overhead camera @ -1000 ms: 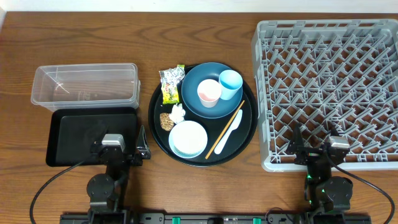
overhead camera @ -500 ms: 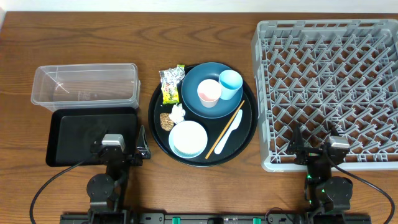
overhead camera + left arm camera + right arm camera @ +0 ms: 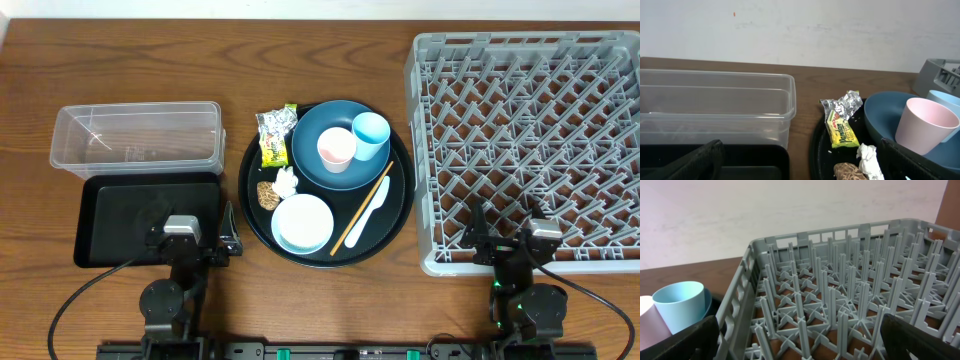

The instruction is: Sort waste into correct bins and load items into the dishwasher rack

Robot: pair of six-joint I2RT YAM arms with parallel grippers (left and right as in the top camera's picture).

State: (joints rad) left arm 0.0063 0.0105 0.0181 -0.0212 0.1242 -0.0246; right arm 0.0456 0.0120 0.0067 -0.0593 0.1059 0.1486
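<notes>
Noted left gripper (image 3: 190, 235) at near edge of table (image 3: 130, 60), over near end of flat black tray (image 3: 110, 215). Pincer spread wide, pinching nothing. Confirmed in left wrist view: dark fingertips (image 3: 690, 162) at lower corners, well apart. Noted right gripper (image 3: 530, 238) at near rim of dishwasher rack (image 3: 425, 150), likewise splayed, nothing held.

Located clear tub (image 3: 70, 140) just behind flat black tray, long sides close together. Located round black tray (image 3: 247, 190) between bins and rack, carrying everything else.

Logged on round tray:
- dark blue dish (image 3: 310, 125) at far side, with pink cup (image 3: 335, 150) and light blue cup (image 3: 371, 135) upright in it, touching.
- pale bowl (image 3: 302, 223) at near left.
- wooden chopstick (image 3: 362, 208) and white knife (image 3: 365, 222) side by side on a diagonal, right of bowl.
- snack wrapper (image 3: 277, 133) at far left, overhanging tray rim beside dish.
- white tissue (image 3: 287, 181) just nearer than wrapper.
- brown cookie lump (image 3: 266, 194) touching tissue, just beyond bowl.

Read green lettering on yellow panel of wrapper in left wrist view as probably "Pandan". Smaller red print above it too blurred to read.
</notes>
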